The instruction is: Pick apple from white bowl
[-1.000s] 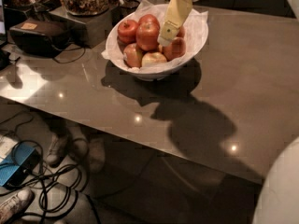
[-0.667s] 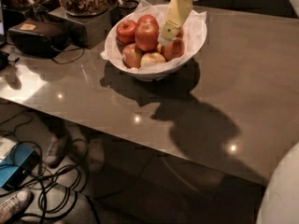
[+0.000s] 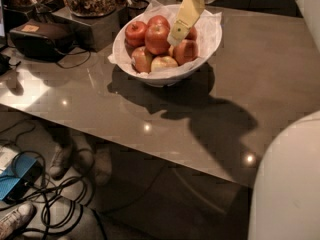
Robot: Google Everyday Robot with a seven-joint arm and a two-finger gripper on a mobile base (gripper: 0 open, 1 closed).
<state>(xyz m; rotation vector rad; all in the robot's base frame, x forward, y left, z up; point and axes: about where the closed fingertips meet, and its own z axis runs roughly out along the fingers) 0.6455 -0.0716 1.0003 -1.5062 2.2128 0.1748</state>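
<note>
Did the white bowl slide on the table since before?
No. The bowl sits just as close to the black box as before. The pincer hangs over its apples.

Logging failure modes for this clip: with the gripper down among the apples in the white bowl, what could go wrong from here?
1. The gripper sits over the pile, just beside the apple; other apples crowd against it, so a grasp may catch or knock the wrong one.
2. Crumpled paper lining stands up around the white bowl rim and might snag on the lift.
3. A sideways push could slide the bowl on the glossy table.
</note>
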